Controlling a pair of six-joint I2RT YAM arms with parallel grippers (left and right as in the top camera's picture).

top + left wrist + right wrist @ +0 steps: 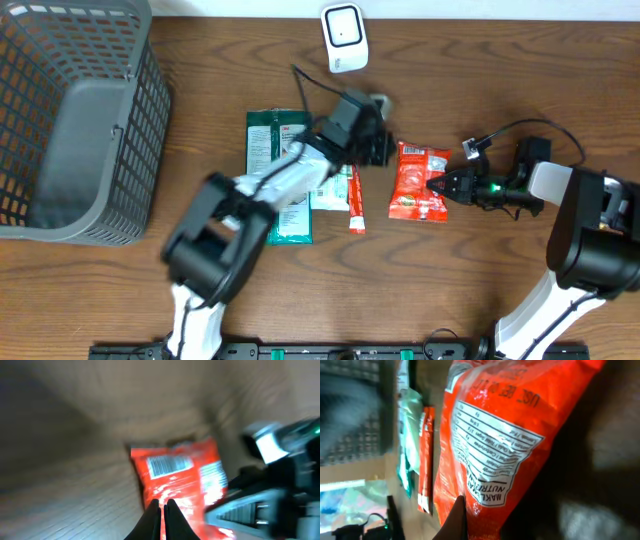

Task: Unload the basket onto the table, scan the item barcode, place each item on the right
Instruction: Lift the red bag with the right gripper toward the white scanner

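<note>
Overhead, right end effector (437, 186) clenched on red packet (415, 172), left end effector (388, 150) clenched empty beside it

- Brown wood-grain table (500, 60): bears all items below.
- Grey plastic mesh basket (150, 130): far left of the table, upright, well apart from the packets.
- Dark green foil packet with white label (272, 135): flat, centre-left.
- Pale green packet (330, 190): just beside the dark one.
- Slim red stick sachet (356, 210): lies lengthwise against the pale packet's edge.
</note>
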